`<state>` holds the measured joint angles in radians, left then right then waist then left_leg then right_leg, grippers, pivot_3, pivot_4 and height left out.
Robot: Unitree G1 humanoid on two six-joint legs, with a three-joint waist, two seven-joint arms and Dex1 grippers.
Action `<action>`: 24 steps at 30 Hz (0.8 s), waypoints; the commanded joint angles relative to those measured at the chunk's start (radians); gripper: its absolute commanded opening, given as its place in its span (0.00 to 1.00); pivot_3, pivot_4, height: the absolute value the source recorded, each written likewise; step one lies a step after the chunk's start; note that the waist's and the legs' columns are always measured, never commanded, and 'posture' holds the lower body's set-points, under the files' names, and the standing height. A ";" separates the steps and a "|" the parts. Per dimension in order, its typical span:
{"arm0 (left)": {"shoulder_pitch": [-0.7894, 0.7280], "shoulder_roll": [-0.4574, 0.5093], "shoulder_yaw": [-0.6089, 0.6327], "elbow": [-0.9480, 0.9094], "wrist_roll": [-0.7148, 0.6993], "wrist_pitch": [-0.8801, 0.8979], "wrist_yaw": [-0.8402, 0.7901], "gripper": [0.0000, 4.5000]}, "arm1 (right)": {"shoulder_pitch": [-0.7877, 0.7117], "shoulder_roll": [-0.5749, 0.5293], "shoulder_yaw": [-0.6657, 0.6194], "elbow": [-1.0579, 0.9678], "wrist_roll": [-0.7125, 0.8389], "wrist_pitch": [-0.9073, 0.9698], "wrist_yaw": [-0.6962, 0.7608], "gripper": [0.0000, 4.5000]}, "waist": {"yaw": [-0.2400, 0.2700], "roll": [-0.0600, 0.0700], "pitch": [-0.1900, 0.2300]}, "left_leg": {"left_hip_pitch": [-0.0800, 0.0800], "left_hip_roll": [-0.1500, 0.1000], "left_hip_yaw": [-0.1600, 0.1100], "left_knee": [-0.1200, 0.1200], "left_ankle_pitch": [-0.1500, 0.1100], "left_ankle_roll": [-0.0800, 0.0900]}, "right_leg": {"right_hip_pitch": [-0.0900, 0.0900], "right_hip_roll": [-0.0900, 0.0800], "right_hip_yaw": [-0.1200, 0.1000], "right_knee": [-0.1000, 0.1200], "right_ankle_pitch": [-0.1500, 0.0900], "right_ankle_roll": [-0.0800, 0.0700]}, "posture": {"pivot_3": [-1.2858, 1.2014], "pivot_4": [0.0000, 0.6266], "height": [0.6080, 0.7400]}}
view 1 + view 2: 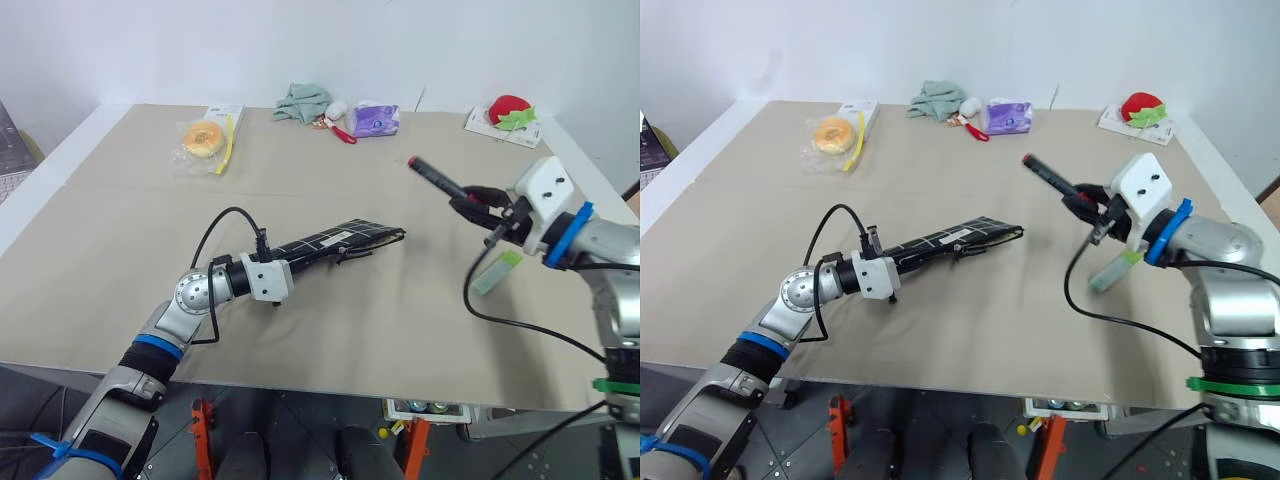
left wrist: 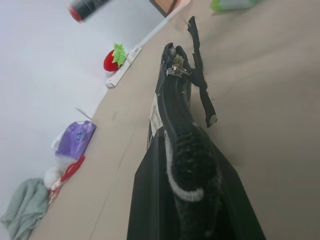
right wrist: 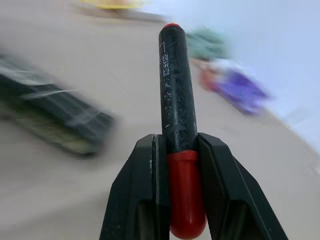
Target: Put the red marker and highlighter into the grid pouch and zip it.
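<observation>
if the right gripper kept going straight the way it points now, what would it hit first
Probably nothing soon. The right gripper, shut on the red marker, points across the table toward its far left; the grid pouch lies off to the side of that line. Farther on sits the bagged donut, though depth is unclear.

grid pouch (image 3: 52,117): smearing into a dark blur at 9 o'clock of the red marker (image 3: 178,100) in the right wrist view | highlighter (image 1: 497,272): partly hiding behind the right arm's cable | left gripper (image 1: 290,262): jaws lying in plain view, closed on the pouch's edge | far clutter at 12 o'clock: wrapper print staying too small to read
</observation>
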<state>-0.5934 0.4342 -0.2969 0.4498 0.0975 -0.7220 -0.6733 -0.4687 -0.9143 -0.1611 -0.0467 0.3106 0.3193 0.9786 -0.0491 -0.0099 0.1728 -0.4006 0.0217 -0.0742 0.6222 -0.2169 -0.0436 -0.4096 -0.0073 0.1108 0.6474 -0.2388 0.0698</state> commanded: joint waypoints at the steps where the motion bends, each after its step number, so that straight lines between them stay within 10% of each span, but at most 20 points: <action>1: -0.021 -0.007 0.023 -0.013 -0.017 -0.014 0.001 0.00 | 0.028 -0.122 0.032 -0.056 0.017 0.030 0.164 0.12 | 0.001 0.000 0.000 | 0.000 0.000 0.000 0.001 0.000 0.000 | 0.000 0.000 0.000 0.000 0.000 0.000 | 0.52 0.24 0.95; 24: -0.023 -0.030 0.016 -0.018 -0.022 -0.007 -0.020 0.00 | -0.123 0.008 0.312 -0.077 -0.216 -0.129 0.161 0.12 | 0.001 0.000 0.000 | 0.000 0.000 0.001 0.004 0.000 0.000 | 0.000 0.000 0.000 0.001 0.002 0.000 | 0.52 0.24 0.95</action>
<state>-0.6007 0.4089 -0.2961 0.4543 0.0977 -0.7211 -0.6882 -0.5607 -0.9072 0.1538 -0.0864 0.1038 0.2108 1.1345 -0.0479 -0.0101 0.1732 -0.4012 0.0218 -0.0733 0.6268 -0.2167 -0.0435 -0.4097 -0.0072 0.1110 0.6485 -0.2370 0.0699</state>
